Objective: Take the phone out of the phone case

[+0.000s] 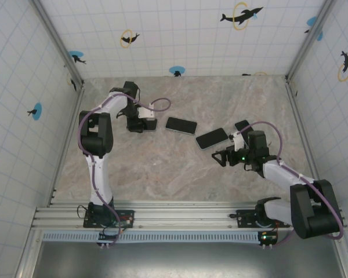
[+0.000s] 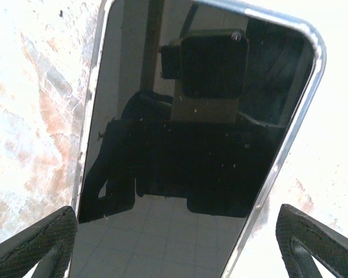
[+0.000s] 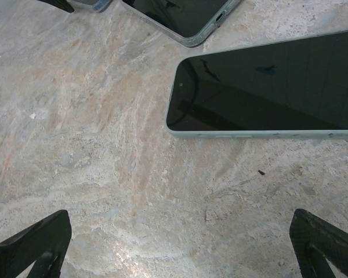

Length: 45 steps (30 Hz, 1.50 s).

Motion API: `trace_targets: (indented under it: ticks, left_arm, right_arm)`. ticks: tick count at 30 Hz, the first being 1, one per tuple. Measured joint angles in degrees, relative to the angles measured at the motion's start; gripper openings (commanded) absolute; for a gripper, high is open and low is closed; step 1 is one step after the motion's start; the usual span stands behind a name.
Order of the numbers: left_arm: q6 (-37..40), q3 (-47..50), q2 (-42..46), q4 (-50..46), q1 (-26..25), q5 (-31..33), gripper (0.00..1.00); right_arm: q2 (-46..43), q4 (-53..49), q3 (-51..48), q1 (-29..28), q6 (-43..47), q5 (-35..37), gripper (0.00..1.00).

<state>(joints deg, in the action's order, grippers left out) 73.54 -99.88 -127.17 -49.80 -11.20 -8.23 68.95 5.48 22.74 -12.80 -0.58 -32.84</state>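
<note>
Left gripper [image 2: 174,246] is hanging wide open with a finger either side of the phone [image 2: 191,145], screen up in its clear phone case [image 2: 304,110] on the left of the table [image 1: 162,174], while right gripper [image 3: 180,249] is hovering wide open just short of a teal-edged phone [image 3: 267,87].

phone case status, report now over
Left pincer open, straddling the phone, still in its case. Right pincer open over the table, another phone just ahead. Nothing blocking.

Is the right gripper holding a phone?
No, the right gripper is open above the table, and the phone lies flat ahead of it.
</note>
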Motion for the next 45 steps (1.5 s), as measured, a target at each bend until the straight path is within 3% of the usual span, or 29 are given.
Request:
trace_targets:
  ticks: [15, 32, 39, 45]
  left_arm:
    - [3.0, -2.3, -1.9, 1.2, -1.3, 2.3, 0.9]
    - [-3.4, -4.3, -3.4, -3.9, -1.9, 1.7, 0.87]
    - [-5.1, -4.4, -3.6, -5.7, -2.4, 1.4, 0.81]
    - [-5.7, -4.3, -3.6, -5.9, -2.5, 1.4, 0.68]
  right_arm:
    - [0.5, -2.0, 0.0, 0.0, 0.2, 0.2, 0.99]
    - [0.5, -2.3, 1.6, 0.0, -2.1, -4.3, 0.99]
    - [-0.1, -2.1, 3.5, 0.0, -3.5, -6.7, 0.99]
    - [-0.2, -0.6, 3.5, 0.0, -4.6, -7.9, 0.99]
